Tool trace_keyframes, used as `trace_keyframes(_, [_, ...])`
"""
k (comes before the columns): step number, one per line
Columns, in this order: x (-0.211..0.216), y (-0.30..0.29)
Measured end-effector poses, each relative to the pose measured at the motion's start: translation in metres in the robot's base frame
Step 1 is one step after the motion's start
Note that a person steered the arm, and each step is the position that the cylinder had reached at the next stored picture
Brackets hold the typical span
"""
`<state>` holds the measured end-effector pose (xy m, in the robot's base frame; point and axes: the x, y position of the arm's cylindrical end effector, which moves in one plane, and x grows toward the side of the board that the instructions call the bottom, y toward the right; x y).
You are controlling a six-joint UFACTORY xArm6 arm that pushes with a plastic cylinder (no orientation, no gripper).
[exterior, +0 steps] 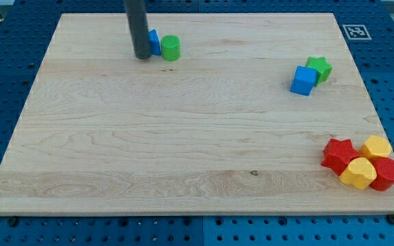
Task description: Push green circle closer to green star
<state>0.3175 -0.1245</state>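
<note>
Rod comes down at the far left of the wooden board; my tip rests there, a plain end with no jaws to part or close. Just right of it sits a small blue block, half hidden, touching the green circle. Far right, well apart, the green star touches a blue cube.

Straight dark grey rod entering from the view's top edge, upper left of frame, standing near vertical. My tip down at surface level. Upper part of the arm out of frame; no joints or wrist visible.
</note>
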Motion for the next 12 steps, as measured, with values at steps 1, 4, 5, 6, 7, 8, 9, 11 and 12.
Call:
trace_keyframes(1, [-0.006, -0.070])
trace_keyframes(4, [-0.074, -0.049])
trace_keyframes(5, [-0.063, -0.036])
trace_keyframes(6, [-0.055, -0.002])
trace_keyframes(7, [-0.032, 0.024])
trace_keyframes(8, [-0.010, 0.046])
trace_keyframes(9, [-0.007, 0.070])
trace_keyframes(11, [-0.007, 0.127])
trace_keyframes(12, [-0.023, 0.131])
